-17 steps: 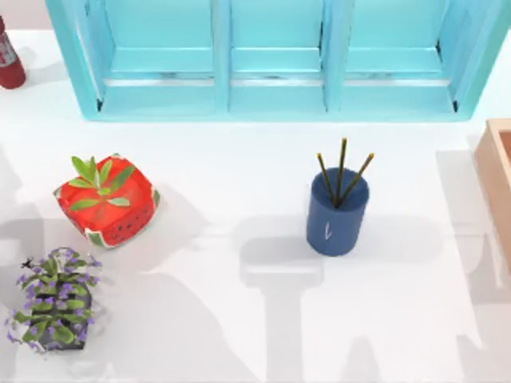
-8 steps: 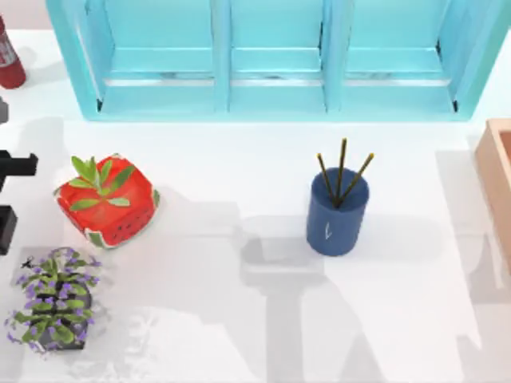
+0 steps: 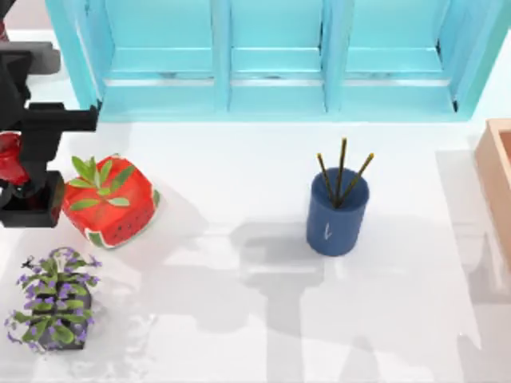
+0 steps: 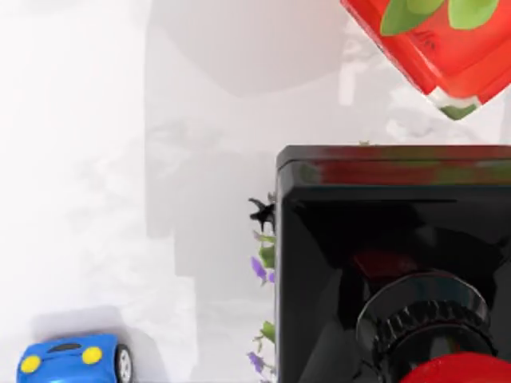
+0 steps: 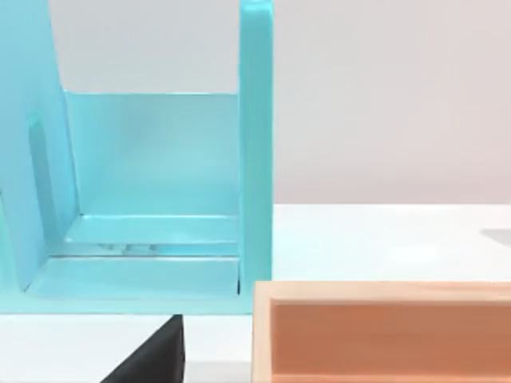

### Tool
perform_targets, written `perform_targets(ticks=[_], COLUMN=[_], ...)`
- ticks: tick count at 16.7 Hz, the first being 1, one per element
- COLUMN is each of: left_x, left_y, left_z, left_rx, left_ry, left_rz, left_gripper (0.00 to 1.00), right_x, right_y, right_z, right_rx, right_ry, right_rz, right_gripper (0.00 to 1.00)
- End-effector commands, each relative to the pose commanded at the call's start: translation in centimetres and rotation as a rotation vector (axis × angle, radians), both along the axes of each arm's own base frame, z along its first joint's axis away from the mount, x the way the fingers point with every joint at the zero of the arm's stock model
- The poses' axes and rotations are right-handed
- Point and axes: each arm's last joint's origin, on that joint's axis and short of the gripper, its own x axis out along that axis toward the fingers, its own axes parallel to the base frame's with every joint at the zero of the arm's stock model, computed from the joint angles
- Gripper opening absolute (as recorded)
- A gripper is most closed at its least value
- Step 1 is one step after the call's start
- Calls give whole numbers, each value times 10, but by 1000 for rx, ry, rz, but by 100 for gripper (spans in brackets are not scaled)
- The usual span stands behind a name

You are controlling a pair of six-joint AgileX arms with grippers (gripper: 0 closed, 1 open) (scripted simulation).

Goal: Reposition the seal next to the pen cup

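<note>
While left tool (image 3: 17,171) grips seal (image 3: 8,157), wrist view reveals toy car (image 4: 70,359).

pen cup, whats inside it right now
Three thin dark pencils stick up out of the pen cup, fanning apart. The cup's wall hides their lower ends and its bottom.

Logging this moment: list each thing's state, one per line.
Red-knobbed seal with black square base: lifted, held in the left end effector.
Dark blue cylindrical pen cup: upright, three pencils inside.
Red watermelon-patterned cube planter: upright on the table.
Purple-flowered potted plant: upright.
Small blue toy car: on its wheels.
</note>
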Motion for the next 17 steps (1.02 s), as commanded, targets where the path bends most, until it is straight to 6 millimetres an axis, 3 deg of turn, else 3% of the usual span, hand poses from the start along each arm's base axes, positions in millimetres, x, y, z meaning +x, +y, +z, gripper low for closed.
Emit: perform_targets(ticks=[5,8,12,17], left_x=[2,13,38,59], left_y=[-1,-20,-69,-151], left_z=[-1,6,19,17], left_rx=[0,2,2,2], left_ry=[6,13,10,18], left_rz=[2,-1,-5,-2], left_gripper=[0,0,0,0], right_x=[0,0,0,0], right_y=[0,0,0,0], right_z=[0,0,0,0], right_rx=[0,0,0,0], right_ry=[0,0,0,0], right_rz=[0,0,0,0], right_gripper=[100,100,100,100])
